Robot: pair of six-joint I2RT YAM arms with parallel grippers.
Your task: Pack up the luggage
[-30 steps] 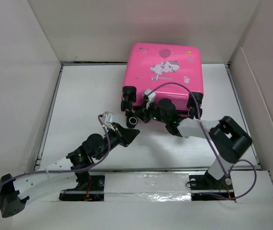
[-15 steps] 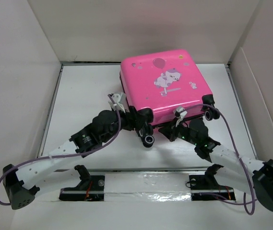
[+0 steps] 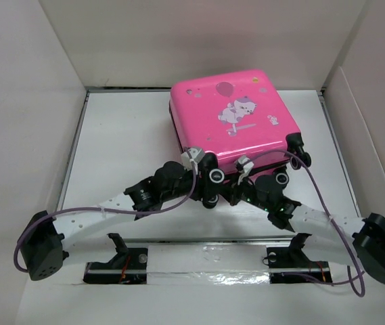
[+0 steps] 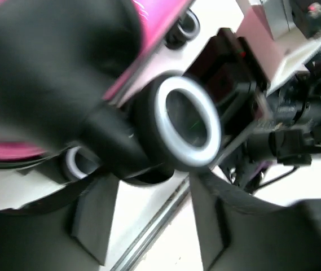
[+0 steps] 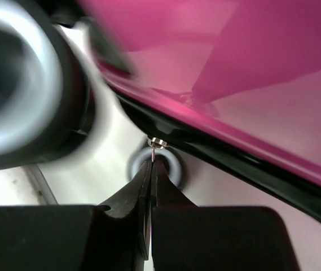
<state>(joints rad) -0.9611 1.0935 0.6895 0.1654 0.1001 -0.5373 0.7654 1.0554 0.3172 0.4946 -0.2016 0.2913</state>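
- The luggage [image 3: 236, 118]: lies flat and shut on the white table [image 3: 124, 135], centre to rear, printed face up and wheeled end toward the arms. It is turned slightly askew to the table edges.
- Shell, judged: a rigid, glossy moulded case, probably light for its bulk. The smooth face offers the fingers nothing to grip and would likely slip. A push low on a side wall should slide or pivot the whole case. A push on the wheeled end may set it sliding.
- Hold points, judged: the black trim [image 5: 233, 158] along the seam, the corner wheel housings and the zip hardware. The broad pink panels are not recommended.
- Left gripper [image 4: 149, 189]: fingers spread, at the near left corner of the case. A black wheel [image 4: 188, 121] with a grey hub sits just ahead of the tips. The wrist view is blurred, so contact cannot be confirmed.
- Wheel, judged: hard and free to swivel. It makes a poor anchor, since it may turn under load.
- Right gripper [image 5: 150, 169]: fingers pressed together at the near edge. The tips meet a small metal tab [image 5: 156, 143] below the seam. Whether the tab is actually nipped cannot be told.
- Tab, judged: small, thin and easily lost. It suits a fine tip pinch, with the pull taken along the seam line.
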